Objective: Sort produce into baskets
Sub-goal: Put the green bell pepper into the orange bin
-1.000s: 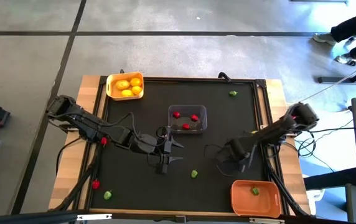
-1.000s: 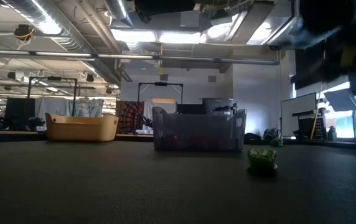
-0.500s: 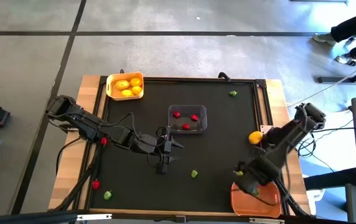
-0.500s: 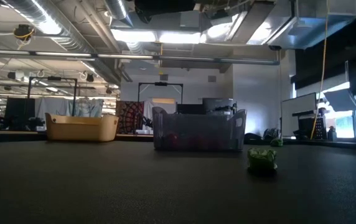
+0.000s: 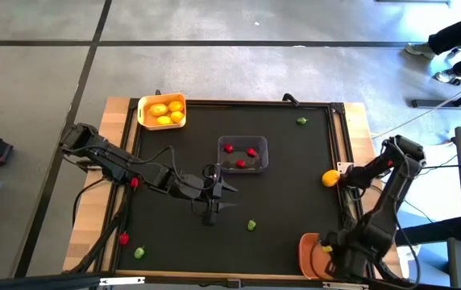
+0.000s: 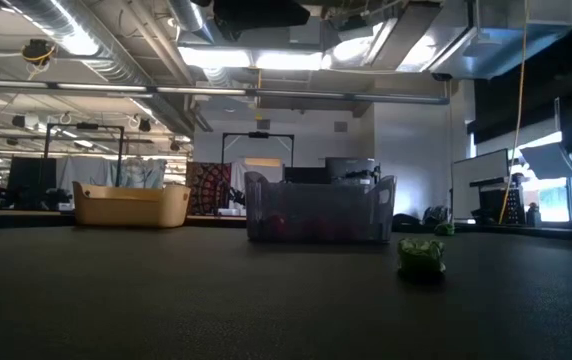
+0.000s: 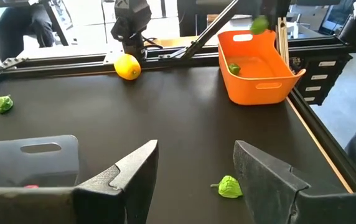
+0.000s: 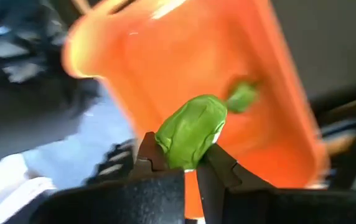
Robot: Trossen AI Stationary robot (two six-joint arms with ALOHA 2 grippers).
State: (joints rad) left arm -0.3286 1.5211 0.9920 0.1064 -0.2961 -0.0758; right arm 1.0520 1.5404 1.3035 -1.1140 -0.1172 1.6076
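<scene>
We've got the orange basket (image 5: 314, 251) at the mat's (image 5: 287, 201) near right corner, right gripper (image 8: 190, 163) above it clamped on a green piece (image 8: 192, 138). Left gripper (image 5: 218, 196) sits mid-mat, jaws open, nothing held, another green piece (image 5: 251, 225) nearby.

One basket (image 5: 162, 110) sits at the tabletop's (image 5: 295, 193) far left corner, another (image 5: 243, 154) at centre, the third (image 5: 309, 254) at the near right corner, under the right gripper (image 8: 190, 163). The left gripper (image 5: 224, 198) hovers near centre.
</scene>
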